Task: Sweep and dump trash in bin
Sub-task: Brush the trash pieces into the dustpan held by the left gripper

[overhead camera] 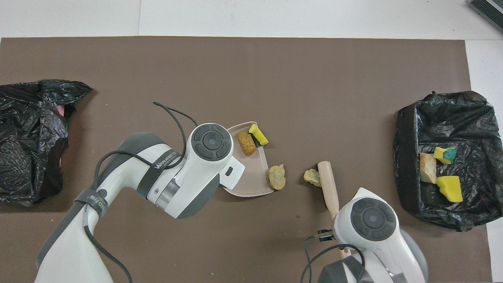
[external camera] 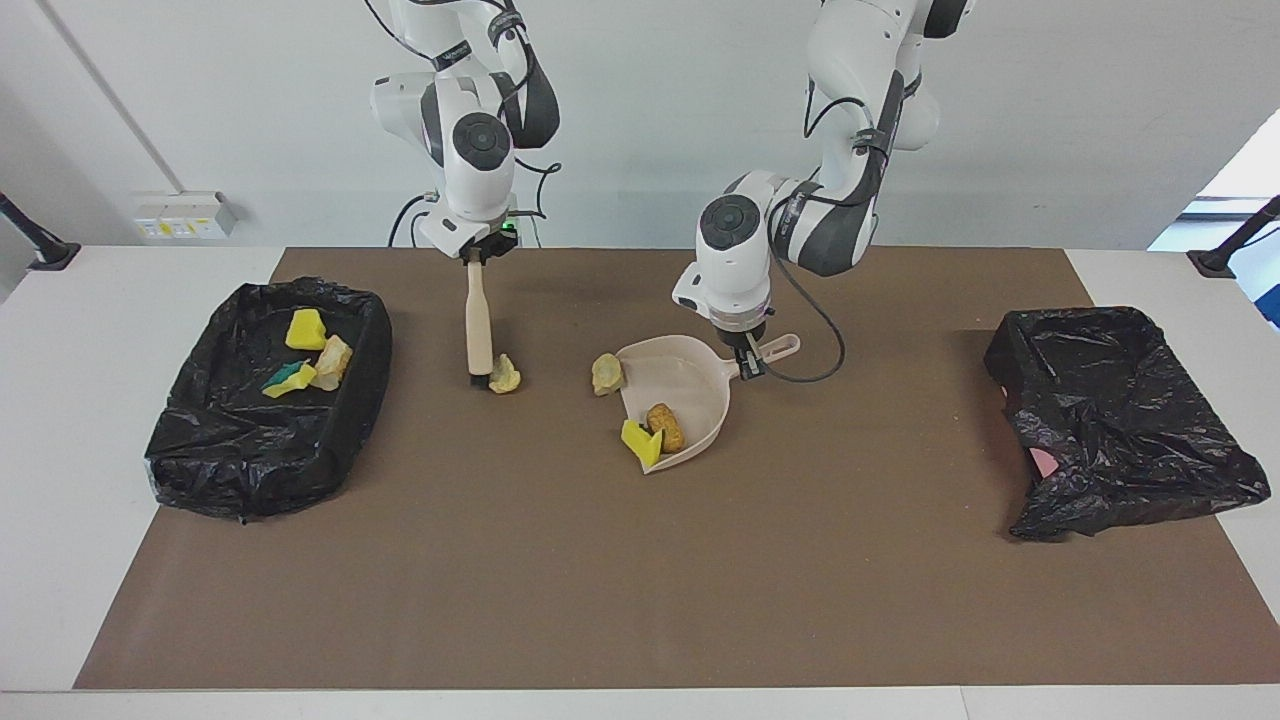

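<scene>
A: Going across the facing view, what is being held?

B: A brush [external camera: 479, 318] is being pinched by the right gripper [external camera: 476, 256], bristles beside a beige chunk [external camera: 504, 374]. The dustpan [external camera: 678, 398], handle pinched by the left gripper [external camera: 748, 362], is being kept on the tabletop [external camera: 640, 560], two chunks inside.

A: The risk?

B: The chunk at the lip [external camera: 605, 373] is likely being missed if the stroke is angled; both could be scattered past the pan.

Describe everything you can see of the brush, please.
The brush has a pale, wood-like handle and dark bristles at its lower end. The right gripper holds it by the top of the handle, slanted well over, bristles down on the brown mat. A beige chunk lies against the bristles, on the side toward the dustpan.
</scene>
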Robot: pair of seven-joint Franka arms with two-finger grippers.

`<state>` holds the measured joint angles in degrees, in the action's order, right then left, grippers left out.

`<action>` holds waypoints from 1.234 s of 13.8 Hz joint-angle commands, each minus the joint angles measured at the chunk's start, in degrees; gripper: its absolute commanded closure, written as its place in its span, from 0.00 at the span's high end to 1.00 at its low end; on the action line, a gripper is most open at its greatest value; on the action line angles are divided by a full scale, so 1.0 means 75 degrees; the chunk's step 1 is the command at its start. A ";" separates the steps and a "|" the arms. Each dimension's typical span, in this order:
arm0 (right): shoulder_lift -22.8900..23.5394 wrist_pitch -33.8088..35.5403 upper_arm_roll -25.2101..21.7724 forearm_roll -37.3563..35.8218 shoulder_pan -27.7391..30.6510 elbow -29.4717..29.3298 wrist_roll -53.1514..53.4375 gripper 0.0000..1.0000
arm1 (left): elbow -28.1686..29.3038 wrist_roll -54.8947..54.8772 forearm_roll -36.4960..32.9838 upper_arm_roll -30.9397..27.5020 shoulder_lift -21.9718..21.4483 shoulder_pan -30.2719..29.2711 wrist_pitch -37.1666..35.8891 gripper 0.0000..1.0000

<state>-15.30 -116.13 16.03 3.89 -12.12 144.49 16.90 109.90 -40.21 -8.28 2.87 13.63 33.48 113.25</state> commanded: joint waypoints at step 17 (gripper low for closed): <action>0.1150 0.1315 -0.0052 -0.0119 -0.0588 -0.2473 -0.1289 0.00 | 0.0698 -0.0076 -0.0173 -0.0067 -0.0457 0.0305 0.0404 0.00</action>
<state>-6.17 -106.90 15.21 5.34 -17.39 125.43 11.07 112.61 -40.30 -8.48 2.90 12.32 34.12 114.96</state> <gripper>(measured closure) 0.736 0.687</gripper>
